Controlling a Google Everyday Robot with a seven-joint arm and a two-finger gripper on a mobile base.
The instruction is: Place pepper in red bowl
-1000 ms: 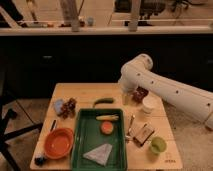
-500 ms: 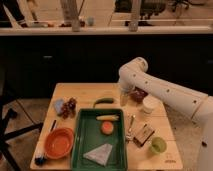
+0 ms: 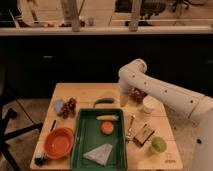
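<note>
The green pepper (image 3: 104,101) lies on the wooden table (image 3: 85,92) just behind the green tray (image 3: 82,137), slightly curved. The red bowl (image 3: 59,142) sits at the table's front left, empty. My white arm reaches in from the right, and my gripper (image 3: 124,101) hangs at its end just right of the pepper, close above the table. A pale yellow corn-like stick (image 3: 108,118) lies in the tray, apart from the pepper.
The tray also holds an orange round thing (image 3: 106,127) and a grey cloth (image 3: 99,153). Dark fruit (image 3: 66,107) lies at the left. A white cup (image 3: 148,104), a spoon (image 3: 130,127), a brown packet (image 3: 143,135) and a green cup (image 3: 157,145) stand on the right.
My arm has moved down a little, keeping the gripper between the pepper and the white cup. The objects have not moved.
</note>
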